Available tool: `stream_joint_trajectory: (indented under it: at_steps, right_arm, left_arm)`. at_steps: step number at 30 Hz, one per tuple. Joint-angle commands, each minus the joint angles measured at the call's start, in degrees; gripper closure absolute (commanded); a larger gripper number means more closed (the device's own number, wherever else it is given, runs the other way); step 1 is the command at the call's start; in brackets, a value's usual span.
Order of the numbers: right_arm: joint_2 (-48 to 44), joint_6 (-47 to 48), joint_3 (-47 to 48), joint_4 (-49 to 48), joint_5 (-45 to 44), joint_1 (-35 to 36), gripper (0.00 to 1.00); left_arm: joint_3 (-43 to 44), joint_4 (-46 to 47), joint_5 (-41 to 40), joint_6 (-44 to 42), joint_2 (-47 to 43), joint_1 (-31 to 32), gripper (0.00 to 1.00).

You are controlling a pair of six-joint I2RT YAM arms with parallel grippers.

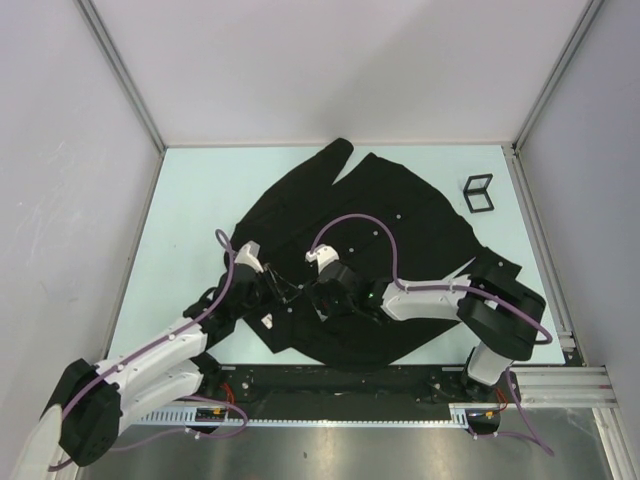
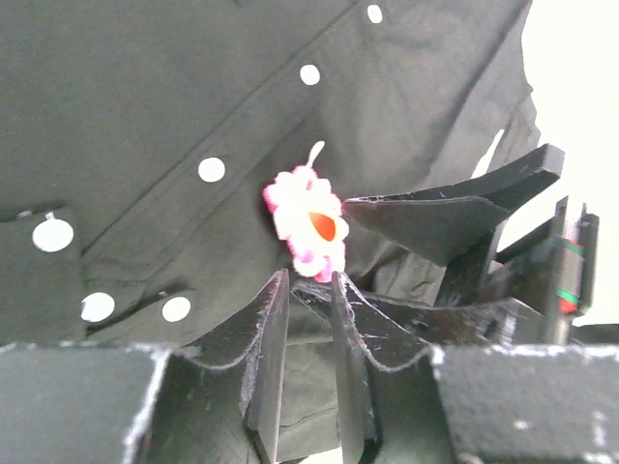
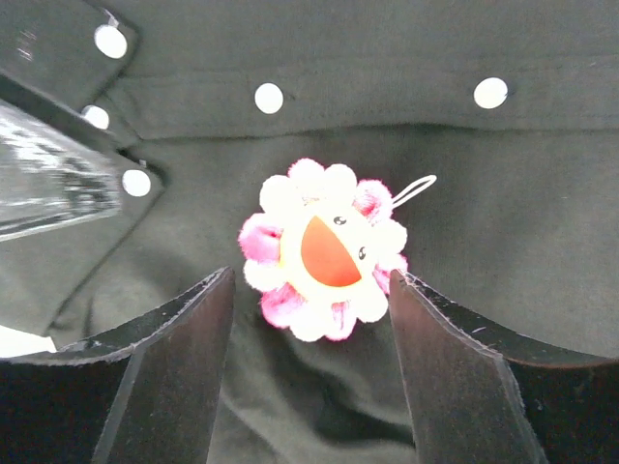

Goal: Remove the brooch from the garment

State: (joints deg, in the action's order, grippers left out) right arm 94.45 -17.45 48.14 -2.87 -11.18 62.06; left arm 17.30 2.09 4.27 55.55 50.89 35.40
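Two tools: right tool spread astride pink-petalled, orange-centred brooch; left tool narrow-gapped, grip unclear.

I count one black shirt, one brooch at my right gripper's tips, five white buttons beyond it, my left gripper making two, and one small frame.

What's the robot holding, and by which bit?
The right end effector is open, straddling the brooch, holding nothing. The left end effector is nearly shut at the shirt; whether it pinches cloth cannot be told.
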Motion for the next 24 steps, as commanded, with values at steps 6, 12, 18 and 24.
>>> stream_joint_trajectory:
  at_steps: [6,12,18,24]
  right_arm:
    - [4.9,1.2,3.9,-2.5,-5.2,0.7,0.58]
    - [3.8,-0.7,4.2,-2.3,-5.7,0.6,0.83]
    - [4.3,-2.8,4.2,-4.1,-4.1,0.8,0.67]
    - [4.4,-3.0,4.1,-3.5,-4.8,1.1,0.67]
  left_arm:
    - [-0.4,0.5,-0.1,1.1,1.9,0.2,0.69]
    - [-0.1,5.2,3.9,1.1,7.2,0.2,0.69]
    - [3.0,5.4,6.0,0.4,12.6,0.2,0.72]
    - [5.6,2.8,5.0,-1.5,14.8,0.2,0.72]
